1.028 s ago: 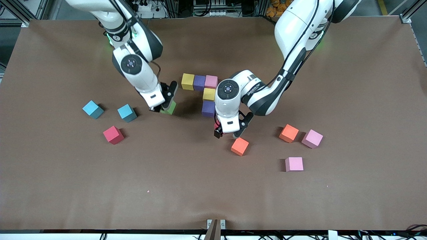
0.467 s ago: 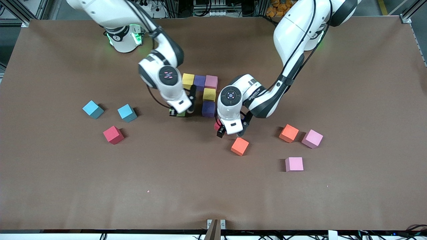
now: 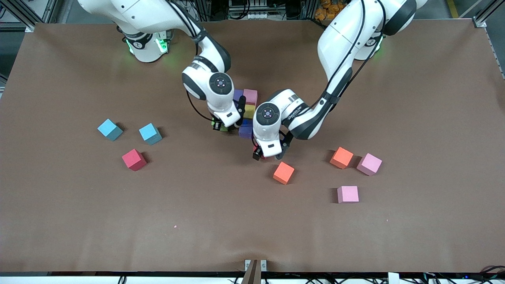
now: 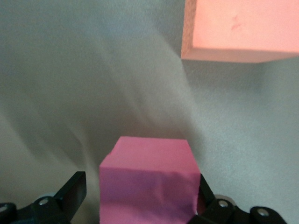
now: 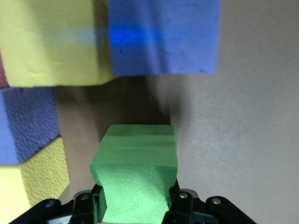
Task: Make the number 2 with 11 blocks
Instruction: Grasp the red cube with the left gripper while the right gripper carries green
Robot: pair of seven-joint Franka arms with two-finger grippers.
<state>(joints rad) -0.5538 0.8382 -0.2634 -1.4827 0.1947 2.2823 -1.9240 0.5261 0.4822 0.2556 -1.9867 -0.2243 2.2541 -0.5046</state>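
Front view: I see the right end effector (image 3: 225, 125) low beside the partial number 2 (image 3: 247, 114), pinching a green block (image 3: 223, 127) just beside the purple block (image 3: 245, 131) that ends the column, toward the right arm's end of the counter (image 3: 252, 228). The left end effector (image 3: 268, 154) sits just nearer the camera than that purple block; a red block (image 3: 263, 156) shows between its fingers.

Left wrist view: its fingers are spread with the red block (image 4: 148, 179) between them; an orange block (image 4: 240, 28) lies ahead.

Right wrist view: the green block (image 5: 135, 179) is clamped, the purple block (image 5: 163, 35) directly ahead with a gap between. I judge the right arm nearer to placing.
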